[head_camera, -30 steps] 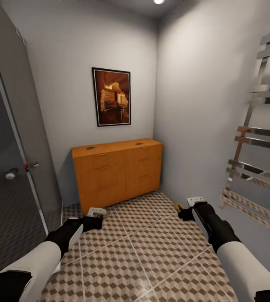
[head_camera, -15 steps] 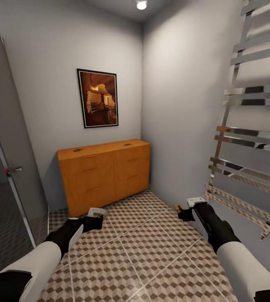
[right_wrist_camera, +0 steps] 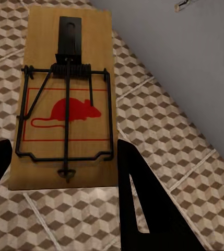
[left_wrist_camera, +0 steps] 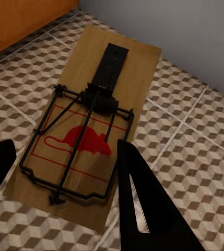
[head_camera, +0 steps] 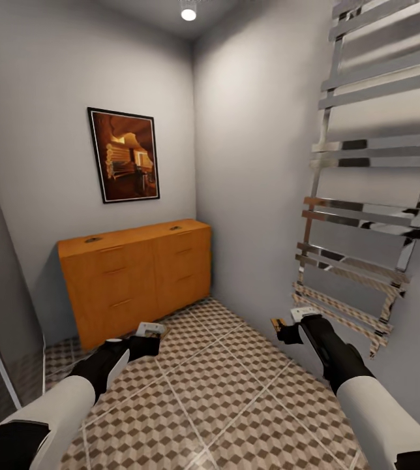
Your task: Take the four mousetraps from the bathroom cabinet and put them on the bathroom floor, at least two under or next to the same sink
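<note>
The view has turned right: the orange dresser (head_camera: 135,277) slid left & more towel rail (head_camera: 360,215) shows. Both arms look the same. Left gripper (head_camera: 150,329) pinches a mousetrap (left_wrist_camera: 85,125); right gripper (head_camera: 287,324) pinches another mousetrap (right_wrist_camera: 67,99), both carried above the bathroom floor (head_camera: 236,398), prob. to set down by the sink.

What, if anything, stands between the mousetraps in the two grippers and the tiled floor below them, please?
Nothing visible does. Each gripper, left and right, holds a mousetrap over bare patterned floor. The orange dresser stands further back against the wall, and the chrome towel rail hangs on the side wall, clear of the drop.
</note>
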Controlling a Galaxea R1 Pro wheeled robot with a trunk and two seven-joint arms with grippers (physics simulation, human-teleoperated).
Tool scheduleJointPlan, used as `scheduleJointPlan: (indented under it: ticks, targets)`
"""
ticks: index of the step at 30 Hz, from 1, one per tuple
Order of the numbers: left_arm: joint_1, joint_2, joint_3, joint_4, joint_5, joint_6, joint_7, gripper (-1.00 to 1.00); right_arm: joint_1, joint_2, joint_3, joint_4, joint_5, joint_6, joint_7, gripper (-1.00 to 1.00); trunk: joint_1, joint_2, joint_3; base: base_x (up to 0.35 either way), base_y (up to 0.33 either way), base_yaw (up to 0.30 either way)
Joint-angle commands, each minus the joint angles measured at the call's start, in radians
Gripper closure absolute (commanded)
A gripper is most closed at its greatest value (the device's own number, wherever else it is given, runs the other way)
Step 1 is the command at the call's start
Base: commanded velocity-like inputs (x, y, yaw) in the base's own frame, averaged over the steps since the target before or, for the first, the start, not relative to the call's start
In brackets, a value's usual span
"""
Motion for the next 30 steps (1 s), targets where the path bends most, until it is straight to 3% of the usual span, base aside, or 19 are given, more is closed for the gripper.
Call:
scheduleJointPlan:
  ticks: [1, 30]
  targets:
    - [0.0, 0.001, -0.006, -0.002, 0.005, -0.004, 0.0, 1.0, -0.001, -0.001, 0.004, -0.001, 0.002, 0.001, -0.001, 1.0, 0.0, -0.001, 0.0, 0.0, 0.0, -0.218]
    - [0.0, 0.0, -0.006, 0.002, 0.005, -0.025, 0.002, 1.0, -0.001, -0.003, 0.004, 0.001, -0.001, -0.014, 0.009, 1.0, 0.0, -0.001, 0.004, 0.0, 0.0, -0.248]
